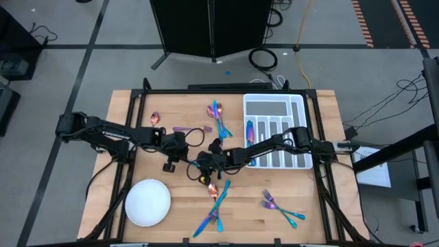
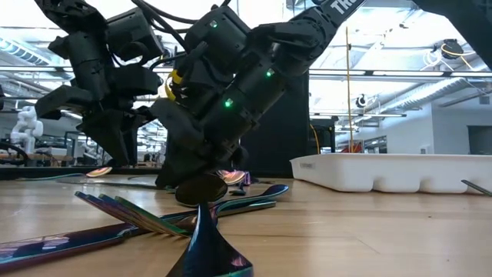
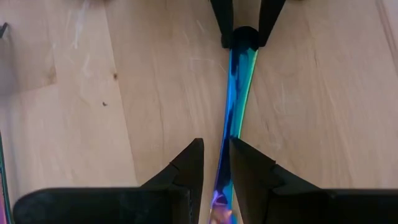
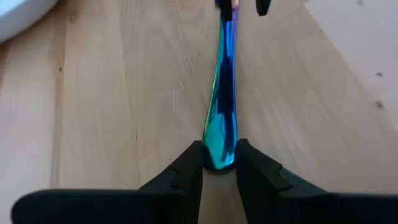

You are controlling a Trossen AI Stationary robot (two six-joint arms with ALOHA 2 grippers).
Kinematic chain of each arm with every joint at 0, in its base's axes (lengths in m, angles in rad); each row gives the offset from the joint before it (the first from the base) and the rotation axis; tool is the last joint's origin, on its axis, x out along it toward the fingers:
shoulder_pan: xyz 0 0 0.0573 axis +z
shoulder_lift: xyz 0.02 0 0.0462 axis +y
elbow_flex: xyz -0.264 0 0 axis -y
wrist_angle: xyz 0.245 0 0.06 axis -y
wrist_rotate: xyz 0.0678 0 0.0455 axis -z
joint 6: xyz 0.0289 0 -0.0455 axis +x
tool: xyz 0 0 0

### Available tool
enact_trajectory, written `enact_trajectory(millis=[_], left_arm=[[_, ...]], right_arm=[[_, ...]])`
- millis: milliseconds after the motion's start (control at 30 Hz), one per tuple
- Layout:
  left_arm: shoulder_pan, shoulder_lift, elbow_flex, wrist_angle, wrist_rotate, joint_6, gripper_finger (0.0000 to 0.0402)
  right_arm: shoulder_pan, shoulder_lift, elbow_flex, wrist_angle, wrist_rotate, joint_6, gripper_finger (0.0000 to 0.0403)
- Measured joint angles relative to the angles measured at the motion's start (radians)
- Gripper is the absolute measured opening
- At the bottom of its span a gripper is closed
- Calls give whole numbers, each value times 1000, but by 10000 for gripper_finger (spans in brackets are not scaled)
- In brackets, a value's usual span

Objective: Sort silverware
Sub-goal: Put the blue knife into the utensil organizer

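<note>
White divided tray (image 1: 274, 108) at the table's (image 1: 312, 206) upper right holds a few rainbow pieces. Both hands, left (image 3: 215, 163) and right (image 4: 219, 160), grip one slim blue-teal utensil (image 3: 239, 93) at frame centre; other silverware (image 1: 278, 207) lies scattered around.

— What's under the counter (image 1: 164, 213)?

— A grey floor (image 1: 68, 27) crossed by dark lines, with orange-and-black hazard tape (image 1: 394, 20) in one far corner.

— And behind the counter?

— A big black cabinet (image 1: 212, 27), a coiled black cable (image 1: 263, 58) and a yellow cable (image 1: 300, 34) on the floor beside it.

— How does the room look from table height?

— Like a wide workshop: a ceiling with beams and bright strip lights (image 2: 400, 46), pale walls (image 2: 453, 127), and a small white robot figure (image 2: 27, 123) far off.
</note>
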Motion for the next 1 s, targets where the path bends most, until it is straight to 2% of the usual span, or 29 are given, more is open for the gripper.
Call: enact_trajectory(millis=[400, 667, 1000], left_arm=[[0, 0, 0, 0, 0, -2, 80], [0, 0, 0, 1, 3, -6, 80], [53, 40, 0, 20, 109, -225, 80]], right_arm=[[39, -6, -2, -12, 105, -60, 78], [39, -7, -1, -18, 111, -86, 77], [76, -6, -2, -15, 246, -194, 77]])
